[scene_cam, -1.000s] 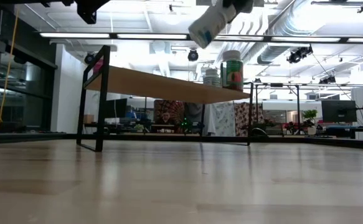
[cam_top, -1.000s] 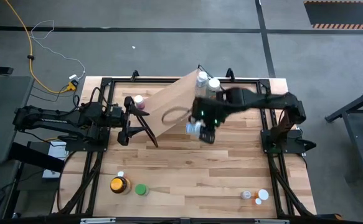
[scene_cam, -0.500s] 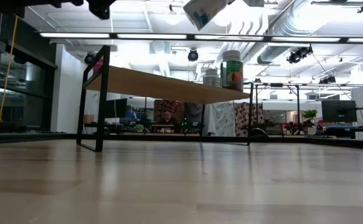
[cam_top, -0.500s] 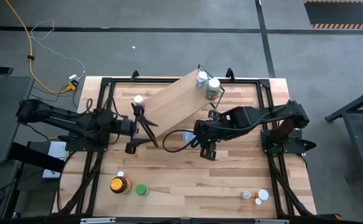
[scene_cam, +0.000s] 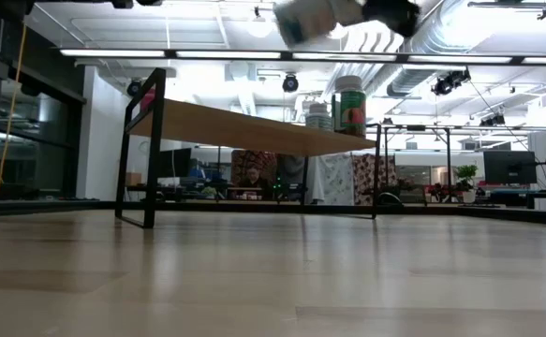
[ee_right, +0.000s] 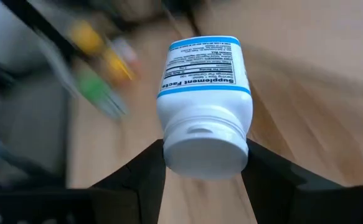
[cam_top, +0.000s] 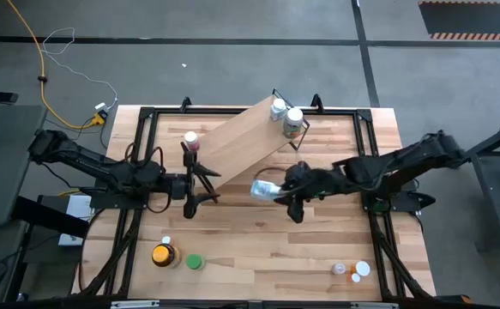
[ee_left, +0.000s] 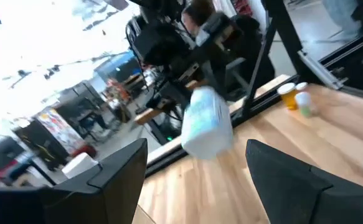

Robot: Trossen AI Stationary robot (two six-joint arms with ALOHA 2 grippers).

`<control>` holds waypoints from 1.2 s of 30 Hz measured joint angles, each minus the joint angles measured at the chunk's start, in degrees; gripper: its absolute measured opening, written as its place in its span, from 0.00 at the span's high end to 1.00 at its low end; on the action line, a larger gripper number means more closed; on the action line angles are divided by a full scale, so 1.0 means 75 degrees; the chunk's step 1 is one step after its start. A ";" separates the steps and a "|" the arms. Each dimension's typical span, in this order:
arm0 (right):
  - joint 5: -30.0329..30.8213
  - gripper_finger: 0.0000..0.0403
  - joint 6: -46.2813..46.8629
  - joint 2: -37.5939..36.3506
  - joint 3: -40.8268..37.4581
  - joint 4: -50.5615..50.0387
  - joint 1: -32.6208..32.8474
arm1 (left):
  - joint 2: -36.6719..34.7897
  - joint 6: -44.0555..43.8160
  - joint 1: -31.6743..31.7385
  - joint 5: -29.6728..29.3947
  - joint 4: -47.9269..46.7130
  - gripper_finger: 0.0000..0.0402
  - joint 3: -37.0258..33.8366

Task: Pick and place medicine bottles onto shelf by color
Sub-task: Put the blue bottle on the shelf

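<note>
A white medicine bottle [cam_top: 264, 189] with a blue-banded label hangs above the table's middle, and my right gripper [cam_top: 286, 190] is shut on it. My left gripper [cam_top: 205, 181] stands open a little to its left, facing the bottle [ee_left: 206, 122] without touching it. The shelf [cam_top: 248, 133], a light-wood board on black wire ends, runs slantwise at the far middle. Two bottles [cam_top: 286, 115] stand at its far right end. A white-capped pink bottle [cam_top: 190, 140] stands at its left end. My right gripper pinches the bottle's white cap end [ee_right: 202, 151] between its two fingers [ee_right: 142, 174], one on each side. The fingers come from the table's right, slanting slightly down, along the bottle's length. The bottle is lifted clear and lies almost level, its bottom toward my left gripper.
An amber jar with a yellow lid [cam_top: 164, 254], a green bottle [cam_top: 195, 262] and a small white one [cam_top: 165, 242] stand at the near left. Tiny orange and white bottles [cam_top: 351, 270] stand at the near right. Bare wood lies in between.
My right gripper has drawn back from beside the shelf toward the table's near edge and tipped closer to level. The bottle it holds now lies nearly flat, pointing left. My left gripper has moved right toward the bottle and rolled about its own line.
</note>
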 joint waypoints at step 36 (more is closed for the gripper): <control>-0.0555 0.57 -0.1439 0.0744 -0.2267 0.5923 -0.0165 | 0.3142 0.1949 -0.0603 -0.1012 0.1158 0.35 0.1378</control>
